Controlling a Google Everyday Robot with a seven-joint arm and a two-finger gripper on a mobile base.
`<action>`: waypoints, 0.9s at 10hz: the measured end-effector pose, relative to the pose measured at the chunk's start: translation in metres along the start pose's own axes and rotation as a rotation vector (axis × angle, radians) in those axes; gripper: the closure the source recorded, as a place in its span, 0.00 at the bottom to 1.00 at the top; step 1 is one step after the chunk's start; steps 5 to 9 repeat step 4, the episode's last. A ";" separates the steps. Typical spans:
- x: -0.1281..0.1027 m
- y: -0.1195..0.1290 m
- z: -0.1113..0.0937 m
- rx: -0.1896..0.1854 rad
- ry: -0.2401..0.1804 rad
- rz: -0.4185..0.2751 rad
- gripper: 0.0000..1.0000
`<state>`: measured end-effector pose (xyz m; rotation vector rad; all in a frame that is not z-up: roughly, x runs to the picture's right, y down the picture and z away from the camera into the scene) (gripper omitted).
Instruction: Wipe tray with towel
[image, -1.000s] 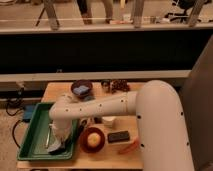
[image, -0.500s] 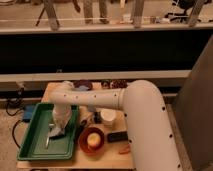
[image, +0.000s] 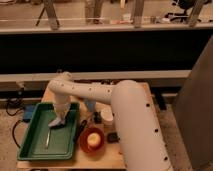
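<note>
**No readable text anywhere**

From where I stand, nothing carries legible writing: no label, brand, number or sign shows on the green tray (image: 31, 145), the towel (image: 56, 122), the bowls or the robot's white arm. The gripper (image: 60, 118) sits over the tray, unmarked too.

Gripper (image: 60, 118) presses pale towel (image: 56, 122) inside green rimmed tray (image: 31, 145)
</note>
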<state>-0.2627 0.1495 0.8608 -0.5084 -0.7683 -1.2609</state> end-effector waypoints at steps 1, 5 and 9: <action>0.003 0.002 0.000 -0.007 -0.002 0.009 1.00; 0.011 0.012 0.008 -0.014 -0.017 0.047 1.00; 0.011 0.012 0.008 -0.014 -0.017 0.047 1.00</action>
